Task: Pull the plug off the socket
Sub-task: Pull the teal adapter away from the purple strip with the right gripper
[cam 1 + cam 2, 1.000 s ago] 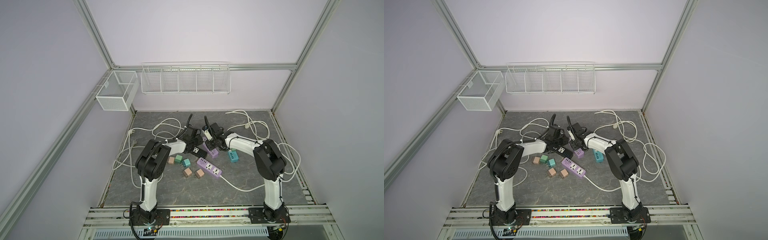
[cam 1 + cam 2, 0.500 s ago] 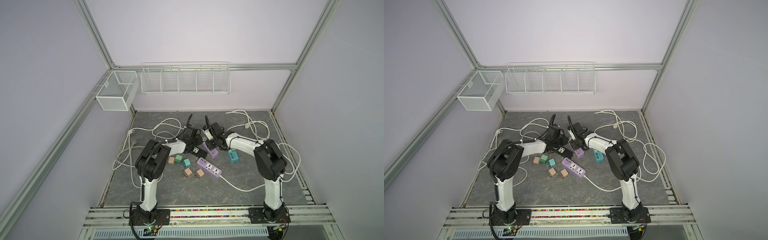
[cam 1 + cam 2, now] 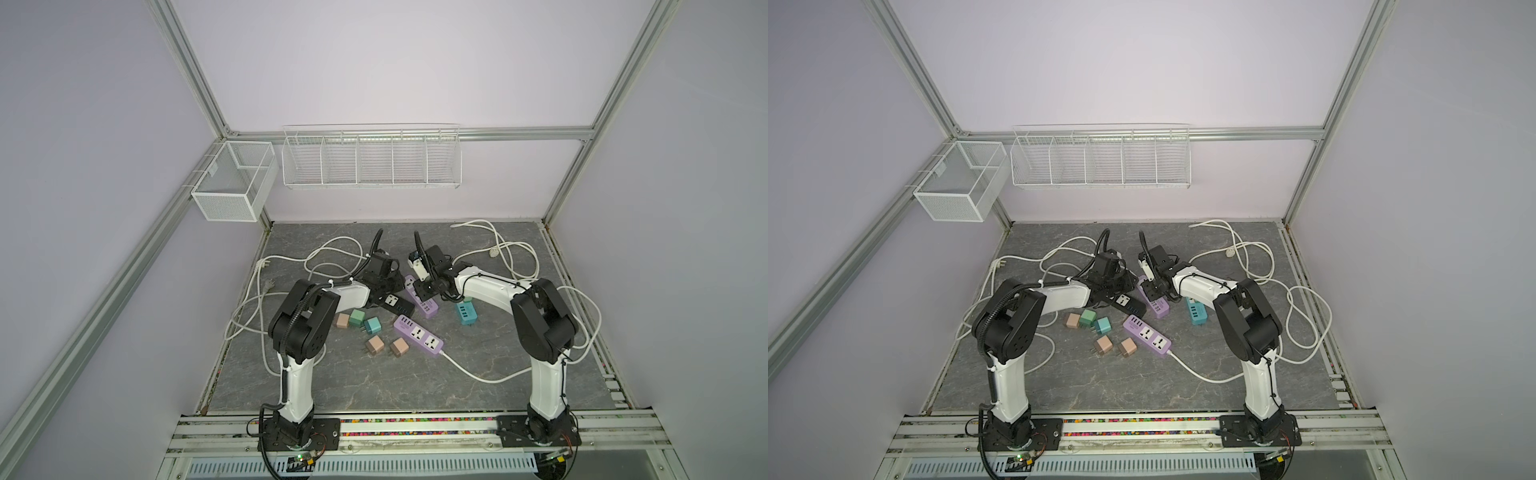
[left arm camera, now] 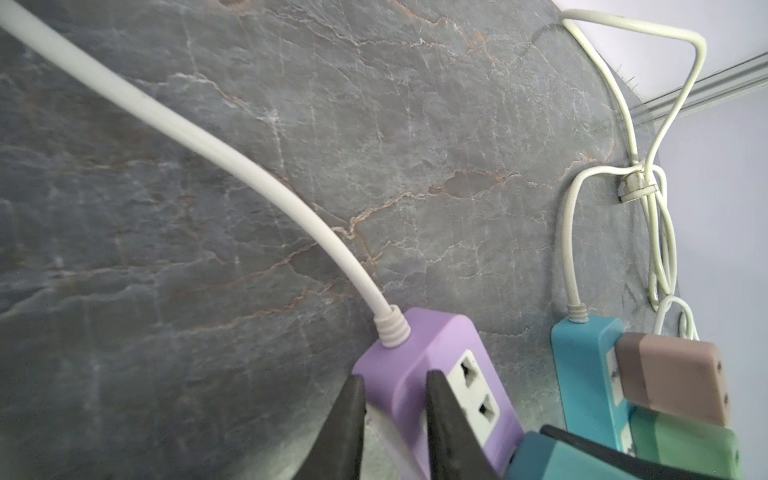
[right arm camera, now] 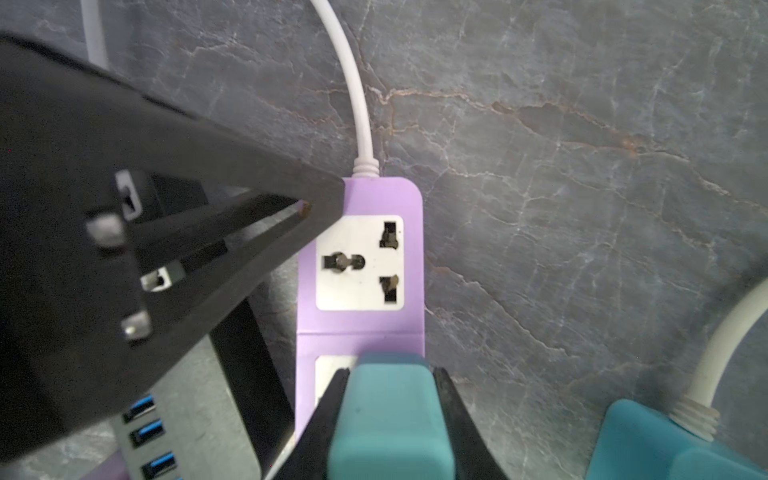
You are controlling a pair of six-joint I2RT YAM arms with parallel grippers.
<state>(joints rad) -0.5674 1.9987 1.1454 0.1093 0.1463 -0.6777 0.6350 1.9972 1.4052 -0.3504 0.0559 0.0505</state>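
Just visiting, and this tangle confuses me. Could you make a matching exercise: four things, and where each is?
1 teal plug
2 teal strip
3 far purple strip
4 near purple strip

a holds a brown plug and a green plug
b clamped by left end effector
c lying free, sockets empty
d gripped by right end effector

Pairs: 1-d, 2-a, 3-b, 4-c

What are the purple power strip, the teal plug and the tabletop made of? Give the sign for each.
The purple power strip looks like matte moulded plastic: rounded corners, seam line, white socket insert. The teal plug seems matte plastic: even colour, rounded edges, no gloss. The tabletop has a grey stone look with pale and rusty veins; real stone or printed laminate, I cannot tell.
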